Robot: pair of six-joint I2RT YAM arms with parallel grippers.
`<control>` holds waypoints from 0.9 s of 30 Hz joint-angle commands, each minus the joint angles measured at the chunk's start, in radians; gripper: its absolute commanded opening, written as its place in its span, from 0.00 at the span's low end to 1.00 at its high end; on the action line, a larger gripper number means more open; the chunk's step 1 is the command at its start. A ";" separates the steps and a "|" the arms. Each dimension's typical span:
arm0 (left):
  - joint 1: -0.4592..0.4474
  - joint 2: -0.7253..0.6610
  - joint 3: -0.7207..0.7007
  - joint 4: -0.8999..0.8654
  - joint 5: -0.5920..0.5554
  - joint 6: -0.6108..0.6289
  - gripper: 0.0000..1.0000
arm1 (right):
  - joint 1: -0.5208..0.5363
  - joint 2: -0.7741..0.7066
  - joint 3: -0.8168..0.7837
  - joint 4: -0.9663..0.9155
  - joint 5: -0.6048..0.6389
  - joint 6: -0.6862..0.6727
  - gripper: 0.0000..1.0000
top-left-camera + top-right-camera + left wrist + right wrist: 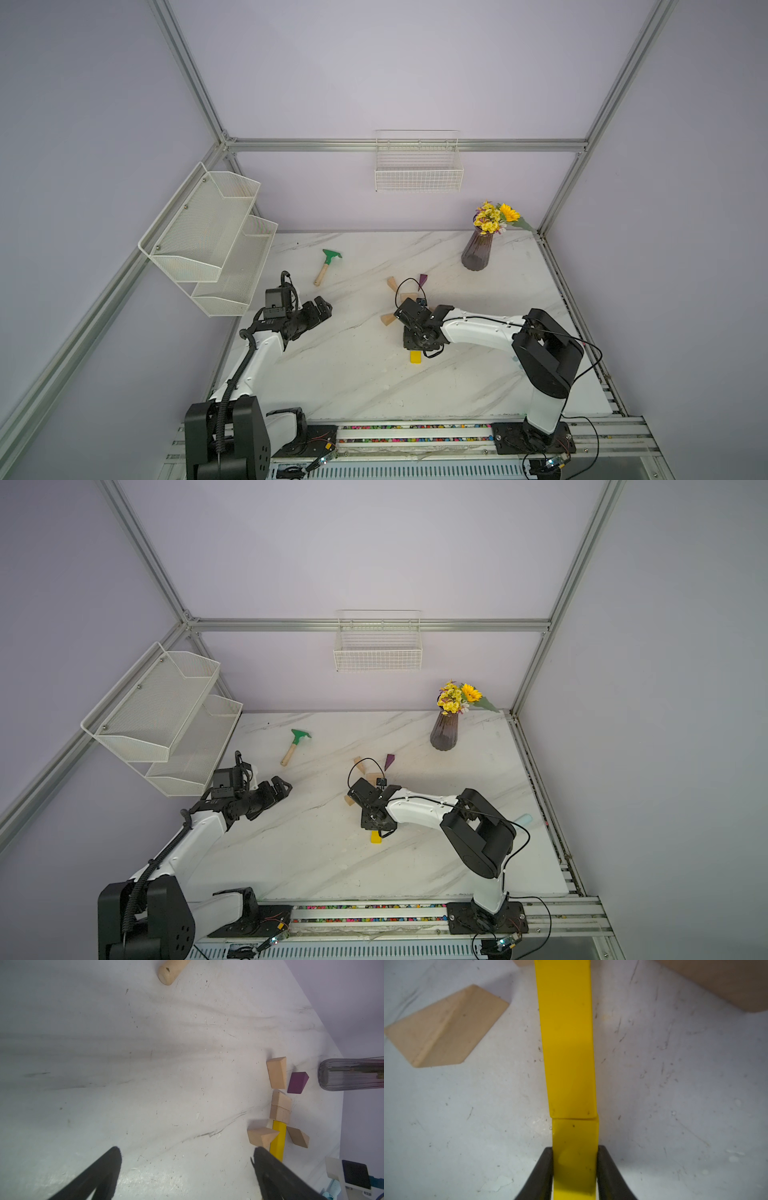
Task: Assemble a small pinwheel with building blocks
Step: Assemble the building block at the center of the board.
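- Grip: right claw (575, 1149) is partly closed, its black fingers (544, 1167) pinching the sides of a flat yellow wooden bar (575, 1132) that lies on the white marbled desk (675, 1095).
- Just ahead of the claw, this bar butts end to end against a second flat yellow bar (566, 1043); the joint shows a slight kink.
- Further ahead, the stem (278, 1138) reaches a hub of two tan rectangular wooden blocks (280, 1107), with a tan wooden wedge (261, 1136) on one side and a second tan wedge (298, 1136) on the other.
- Beyond the hub lie a third tan wedge (276, 1072) and a purple wedge (297, 1082), the purple one seemingly a little off the hub.
- The pinwheel (280, 1118) looks nearly finished: straightening the stem, letting go and perhaps nudging the purple wedge are what is left.
- Left claw (186, 1149), well aside, gapes wide and empty.
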 commanded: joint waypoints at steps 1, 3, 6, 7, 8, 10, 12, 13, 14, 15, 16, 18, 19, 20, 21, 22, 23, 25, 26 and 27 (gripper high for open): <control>0.005 0.003 -0.013 0.041 0.019 0.012 1.00 | -0.008 0.027 0.009 -0.004 0.005 -0.007 0.35; 0.005 0.006 -0.014 0.043 0.021 0.011 1.00 | -0.011 0.028 0.008 -0.004 0.003 -0.007 0.35; 0.005 0.004 -0.016 0.045 0.021 0.010 1.00 | -0.011 0.031 0.014 -0.004 0.000 -0.011 0.36; 0.005 0.005 -0.016 0.045 0.023 0.011 1.00 | -0.011 0.032 0.015 -0.004 -0.001 -0.013 0.37; 0.005 0.006 -0.016 0.047 0.023 0.011 1.00 | -0.011 0.033 0.017 -0.004 -0.001 -0.013 0.39; 0.005 0.005 -0.016 0.048 0.025 0.010 1.00 | -0.010 0.033 0.015 0.000 -0.004 -0.016 0.41; 0.005 0.007 -0.016 0.048 0.026 0.012 1.00 | -0.011 0.033 0.015 0.000 -0.005 -0.015 0.43; 0.005 0.007 -0.016 0.048 0.026 0.011 1.00 | -0.011 0.032 0.015 0.000 -0.005 -0.015 0.44; 0.006 0.009 -0.016 0.048 0.028 0.012 1.00 | -0.010 0.029 0.016 0.000 -0.002 -0.015 0.44; 0.005 0.009 -0.017 0.049 0.028 0.011 1.00 | -0.010 0.026 0.014 0.000 -0.002 -0.014 0.45; 0.006 0.009 -0.017 0.049 0.029 0.011 1.00 | -0.011 0.022 0.014 0.001 0.002 -0.014 0.45; 0.005 0.008 -0.017 0.050 0.028 0.011 1.00 | -0.011 0.015 0.015 0.002 0.007 -0.013 0.45; 0.005 0.009 -0.017 0.050 0.028 0.012 1.00 | -0.011 0.012 0.016 0.002 0.009 -0.013 0.45; 0.005 0.009 -0.017 0.051 0.028 0.011 1.00 | -0.010 0.010 0.018 0.002 0.011 -0.015 0.45; 0.005 0.009 -0.017 0.051 0.028 0.011 1.00 | -0.011 0.009 0.018 0.005 0.014 -0.017 0.45; 0.006 0.009 -0.018 0.051 0.028 0.011 1.00 | -0.011 0.007 0.019 0.005 0.015 -0.017 0.45; 0.005 0.011 -0.020 0.051 0.029 0.011 1.00 | -0.011 0.004 0.019 0.005 0.016 -0.018 0.45; 0.005 0.011 -0.019 0.051 0.029 0.011 1.00 | -0.011 0.002 0.017 0.006 0.020 -0.017 0.44; 0.005 0.011 -0.019 0.053 0.030 0.011 1.00 | -0.010 -0.001 0.017 0.007 0.021 -0.017 0.43; 0.005 0.011 -0.019 0.053 0.030 0.012 1.00 | -0.011 -0.002 0.017 0.008 0.021 -0.016 0.42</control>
